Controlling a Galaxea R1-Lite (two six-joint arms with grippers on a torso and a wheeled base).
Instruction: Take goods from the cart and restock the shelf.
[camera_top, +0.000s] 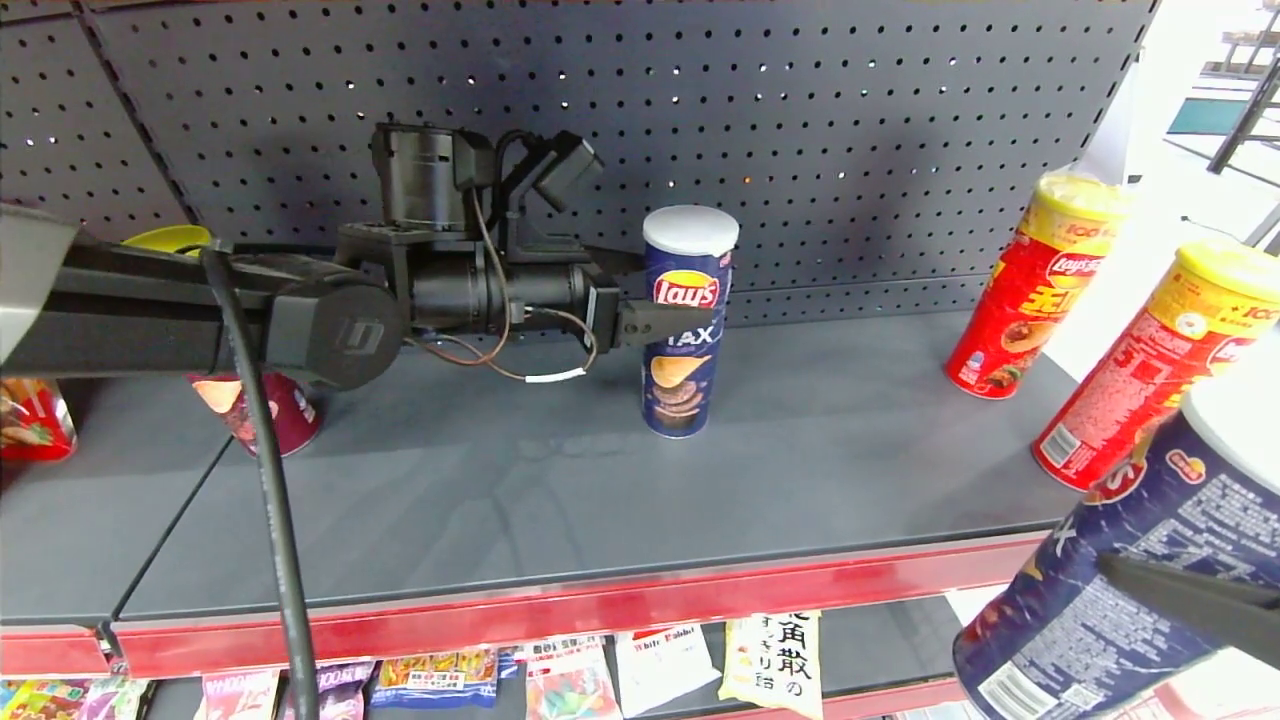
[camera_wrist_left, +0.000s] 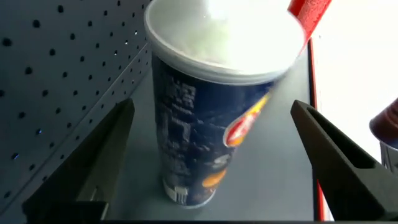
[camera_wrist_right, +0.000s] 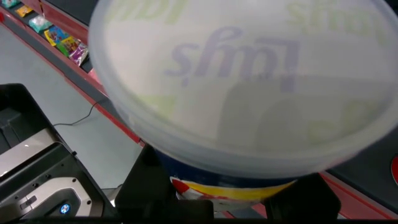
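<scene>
A dark blue chips can (camera_top: 686, 320) with a white lid stands upright on the grey shelf (camera_top: 480, 500), near the pegboard back. My left gripper (camera_top: 690, 312) is open around its middle. In the left wrist view the can (camera_wrist_left: 199, 124) stands between the two fingers (camera_wrist_left: 99, 162) with a gap on each side. At the lower right, in front of the shelf edge, my right gripper (camera_top: 1150, 590) is shut on a second blue chips can (camera_top: 1130, 530), held tilted. That can's white lid (camera_wrist_right: 249, 81) is close to the right wrist camera.
Two red cans with yellow lids (camera_top: 1035, 285) (camera_top: 1150, 365) stand at the shelf's right end. A red can (camera_top: 262, 410) and a red packet (camera_top: 30, 420) sit at the left behind my left arm. Snack packets (camera_top: 600, 680) hang below the red front rail (camera_top: 600, 600).
</scene>
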